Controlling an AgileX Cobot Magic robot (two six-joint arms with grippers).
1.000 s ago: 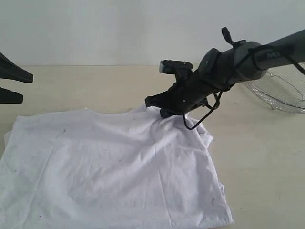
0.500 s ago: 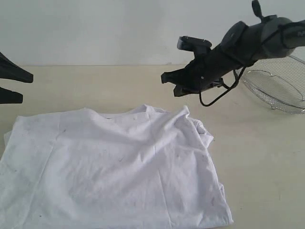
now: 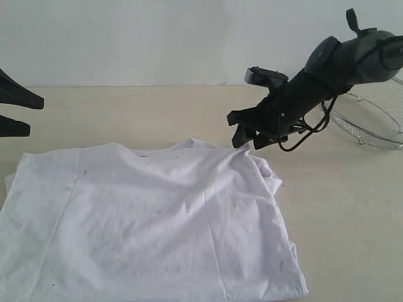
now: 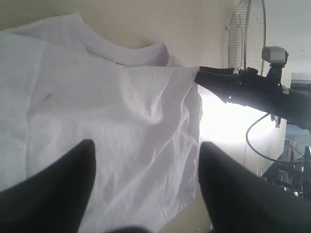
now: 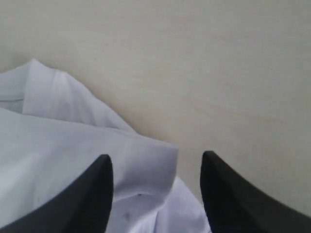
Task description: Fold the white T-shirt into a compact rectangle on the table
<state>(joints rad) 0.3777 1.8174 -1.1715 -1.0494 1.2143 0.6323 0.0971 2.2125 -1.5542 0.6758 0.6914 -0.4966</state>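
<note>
Left gripper (image 3: 34, 115): You have it at the left edge of the exterior view, above the table and clear of the cloth. Its wrist view shows the jaws spread wide with nothing between them (image 4: 146, 144).
Table (image 3: 340, 207): Pale beige top. Bare surface shows behind the shirt and to its right.
White T-shirt (image 3: 145, 220): It lies spread flat on the table, filling the left and centre of the exterior view. The bottom of that view cuts off its near hem. The cloth is wrinkled and carries small dark specks.
Collar (image 4: 141, 53): It sits on the far edge of the shirt, with a thin orange mark (image 4: 119, 63) just inside it.
Right-hand shirt edge: The cloth is bunched into soft folds below the right gripper.
Right gripper (image 3: 247, 141): Your arm reaches in from the right and angles down to the shirt's far right corner. The jaws stand apart and hold nothing. In its wrist view a folded edge of cloth (image 5: 58, 145) lies under and between the fingers (image 5: 156, 158). Contact with the cloth cannot be told.
Wire-mesh basket (image 3: 371, 119): It sits on the table at far right, behind the right arm and well apart from the shirt.
</note>
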